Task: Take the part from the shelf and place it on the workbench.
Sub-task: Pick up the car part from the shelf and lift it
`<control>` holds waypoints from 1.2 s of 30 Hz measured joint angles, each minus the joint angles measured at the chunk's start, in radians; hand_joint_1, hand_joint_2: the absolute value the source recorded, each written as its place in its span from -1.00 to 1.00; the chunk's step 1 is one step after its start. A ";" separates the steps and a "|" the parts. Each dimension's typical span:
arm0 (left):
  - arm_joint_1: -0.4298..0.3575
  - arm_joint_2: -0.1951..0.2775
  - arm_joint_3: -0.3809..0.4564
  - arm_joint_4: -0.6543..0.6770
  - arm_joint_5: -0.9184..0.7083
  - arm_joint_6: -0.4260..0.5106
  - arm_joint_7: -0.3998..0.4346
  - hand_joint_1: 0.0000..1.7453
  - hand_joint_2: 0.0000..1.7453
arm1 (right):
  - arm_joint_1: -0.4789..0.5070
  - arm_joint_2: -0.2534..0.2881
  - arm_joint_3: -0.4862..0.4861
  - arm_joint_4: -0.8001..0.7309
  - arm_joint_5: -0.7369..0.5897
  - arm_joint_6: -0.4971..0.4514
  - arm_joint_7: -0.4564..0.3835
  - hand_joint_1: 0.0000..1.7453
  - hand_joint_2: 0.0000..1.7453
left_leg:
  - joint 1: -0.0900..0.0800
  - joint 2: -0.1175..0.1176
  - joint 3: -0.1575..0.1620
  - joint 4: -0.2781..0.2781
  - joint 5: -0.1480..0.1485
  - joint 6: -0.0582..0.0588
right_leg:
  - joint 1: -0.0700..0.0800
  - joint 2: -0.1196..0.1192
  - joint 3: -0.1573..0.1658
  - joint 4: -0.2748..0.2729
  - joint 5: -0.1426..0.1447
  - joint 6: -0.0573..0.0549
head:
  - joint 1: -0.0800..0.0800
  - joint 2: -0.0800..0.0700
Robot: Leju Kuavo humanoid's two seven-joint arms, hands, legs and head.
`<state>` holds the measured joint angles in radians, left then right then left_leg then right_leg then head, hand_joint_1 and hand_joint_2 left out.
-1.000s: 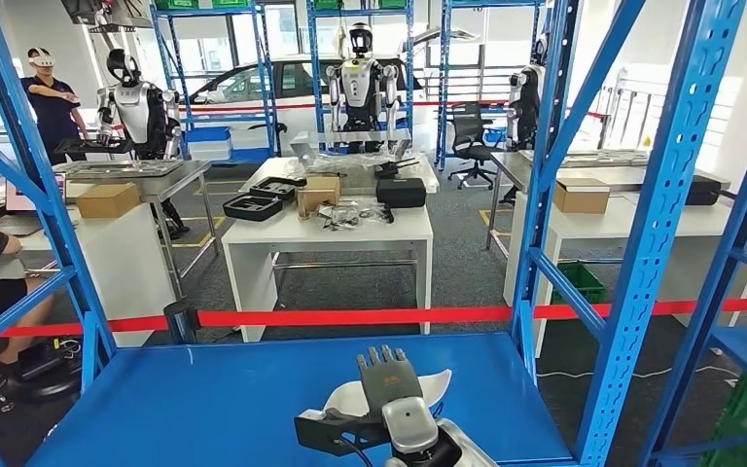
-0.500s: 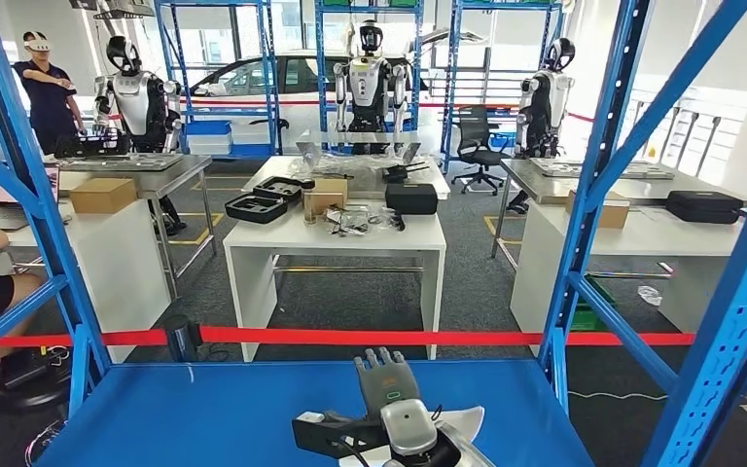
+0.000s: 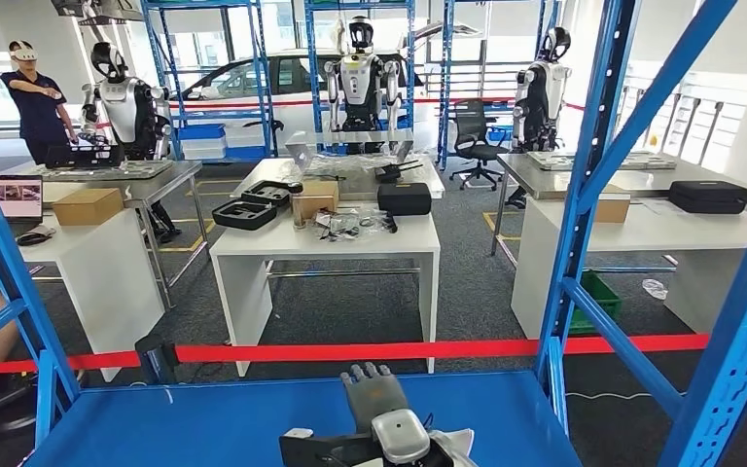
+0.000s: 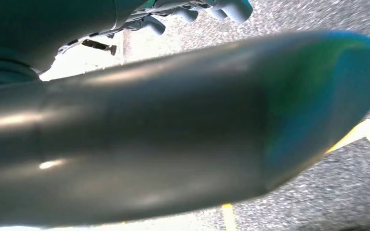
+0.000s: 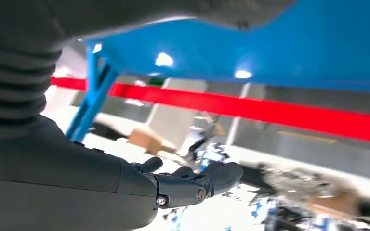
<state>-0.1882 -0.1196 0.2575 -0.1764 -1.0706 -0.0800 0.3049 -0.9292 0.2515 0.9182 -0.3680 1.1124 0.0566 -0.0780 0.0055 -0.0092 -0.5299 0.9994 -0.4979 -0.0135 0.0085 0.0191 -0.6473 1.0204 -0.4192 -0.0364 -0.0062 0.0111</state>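
Observation:
My right hand (image 3: 375,399) reaches over the blue shelf board (image 3: 204,418), fingers stretched forward and flat. The white curved part (image 3: 452,443) lies on the board under and just right of that hand's wrist, at the picture's bottom edge. The hand covers much of it, and I cannot tell whether a thumb is beneath it. In the right wrist view the dark fingers (image 5: 207,178) point straight out, and no part shows between hand and shelf. My left hand's grey fingertips (image 4: 192,10) hang above the floor with nothing in them.
Blue shelf uprights (image 3: 584,195) and slanted braces (image 3: 729,321) frame the opening on the right, and another upright (image 3: 0,263) on the left. A red barrier tape (image 3: 370,348) runs beyond the shelf. A white workbench (image 3: 331,238) with boxes stands behind it. A person (image 3: 34,88) stands far left.
The whole view has shifted, so the camera moved. My right hand sits lower in the picture, and the white part still lies beside the wrist.

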 joint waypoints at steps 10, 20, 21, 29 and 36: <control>-0.007 -0.001 0.003 0.000 -0.001 0.001 0.000 -1.00 -1.00 | 0.018 0.023 0.001 -0.016 -0.049 0.028 -0.042 -1.00 1.00 | 0.000 0.003 0.014 -0.018 -0.008 -0.013 | 0.002 -0.001 0.013 0.000 -0.008 -0.008 | -0.001 0.000; -0.007 -0.001 0.005 0.000 -0.004 0.001 0.000 -1.00 -1.00 | 0.030 0.023 0.002 -0.028 -0.074 0.032 -0.062 -1.00 1.00 | -0.002 0.002 0.020 -0.017 -0.006 -0.015 | -0.001 -0.001 0.015 -0.002 -0.006 -0.006 | 0.000 0.000; -0.007 -0.001 0.005 0.000 -0.004 0.001 0.000 -1.00 -1.00 | 0.033 0.023 0.003 -0.030 -0.076 0.034 -0.062 -1.00 1.00 | -0.003 0.002 0.020 -0.017 -0.006 -0.015 | -0.001 -0.001 0.015 -0.002 -0.006 -0.006 | 0.000 0.000; -0.007 -0.001 0.008 0.000 -0.010 0.001 0.006 -1.00 -1.00 | 0.049 0.024 0.028 -0.035 -0.098 0.087 -0.045 -1.00 1.00 | -0.003 0.002 0.020 -0.017 -0.007 -0.014 | -0.001 -0.001 0.015 -0.003 -0.006 -0.006 | 0.000 0.000; -0.007 -0.001 0.008 0.000 -0.011 0.001 0.006 -1.00 -1.00 | 0.053 0.025 0.035 -0.035 -0.099 0.096 -0.042 -1.00 1.00 | -0.003 0.002 0.020 -0.017 -0.007 -0.014 | -0.001 -0.001 0.015 -0.003 -0.006 -0.006 | 0.000 0.000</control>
<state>-0.1953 -0.1202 0.2655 -0.1766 -1.0812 -0.0790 0.3110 -0.8767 0.2770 0.9530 -0.4032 1.0131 0.1527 -0.1201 0.0030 -0.0067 -0.5100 0.9821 -0.5049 -0.0277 0.0080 0.0177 -0.6320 1.0175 -0.4251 -0.0425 -0.0065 0.0111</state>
